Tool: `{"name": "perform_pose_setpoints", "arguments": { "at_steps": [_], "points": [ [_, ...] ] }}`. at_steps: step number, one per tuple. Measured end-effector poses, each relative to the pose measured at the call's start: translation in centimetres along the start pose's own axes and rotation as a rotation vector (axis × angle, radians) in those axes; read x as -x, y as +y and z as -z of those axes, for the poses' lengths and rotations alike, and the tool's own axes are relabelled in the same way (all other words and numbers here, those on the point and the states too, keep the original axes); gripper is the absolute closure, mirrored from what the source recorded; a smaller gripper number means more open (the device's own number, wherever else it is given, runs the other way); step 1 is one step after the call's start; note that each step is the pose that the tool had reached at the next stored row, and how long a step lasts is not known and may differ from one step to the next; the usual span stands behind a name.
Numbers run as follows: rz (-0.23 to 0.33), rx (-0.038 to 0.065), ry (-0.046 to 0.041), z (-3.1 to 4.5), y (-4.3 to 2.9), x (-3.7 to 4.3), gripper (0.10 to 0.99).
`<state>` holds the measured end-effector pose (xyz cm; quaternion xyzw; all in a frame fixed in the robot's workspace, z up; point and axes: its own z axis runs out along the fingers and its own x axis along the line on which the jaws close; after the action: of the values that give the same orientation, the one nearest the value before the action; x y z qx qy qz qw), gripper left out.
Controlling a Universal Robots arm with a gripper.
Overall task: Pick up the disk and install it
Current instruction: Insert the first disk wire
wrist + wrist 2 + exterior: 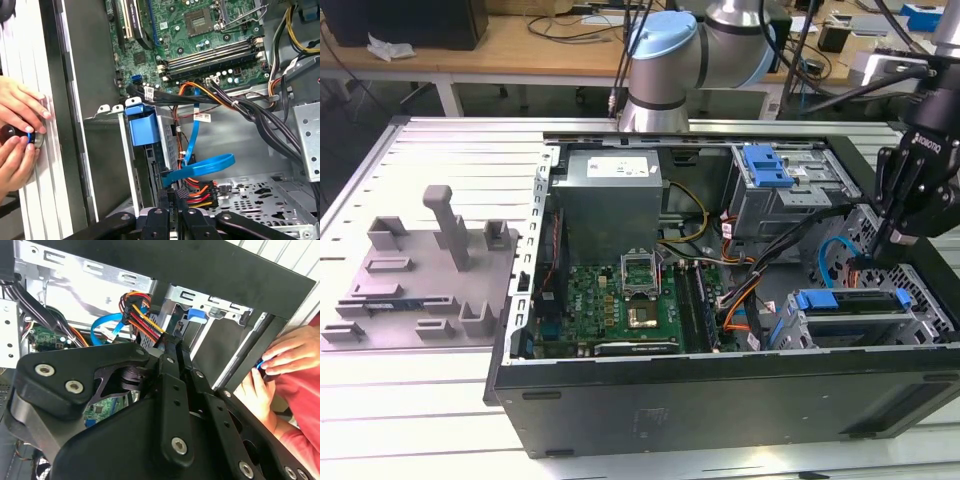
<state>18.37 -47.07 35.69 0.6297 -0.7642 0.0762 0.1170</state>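
Gripper (pixel 880 255) at exterior view's 3 o'clock, at top of computer case (pixel 720 400), fingers slightly open. Disk (pixel 840 302) seated in cage (pixel 923 322), 7 o'clock of gripper.

Disk (pixel 855 305) w/ blue frame — in cage (pixel 920 325)

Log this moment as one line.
claw: at top of open computer case, by blue cable | disk: apparently seated in drive cage | person's hands: at case edge
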Motion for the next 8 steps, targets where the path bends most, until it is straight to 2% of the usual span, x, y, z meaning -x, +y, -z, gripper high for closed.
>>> {"name": "perform_pose_setpoints", "arguments": {
  "at_steps": [1, 6, 8],
  "points": [
    [0.001, 0.000, -0.0111, -0.08, -0.05, -0.32, 0.922],
    [0.005, -0.004, -0.0453, -0.22, -0.09, -0.93, 0.922],
    [0.006, -0.006, -0.0540, -0.22, -0.02, -1.09, 0.922]
  ]
}}
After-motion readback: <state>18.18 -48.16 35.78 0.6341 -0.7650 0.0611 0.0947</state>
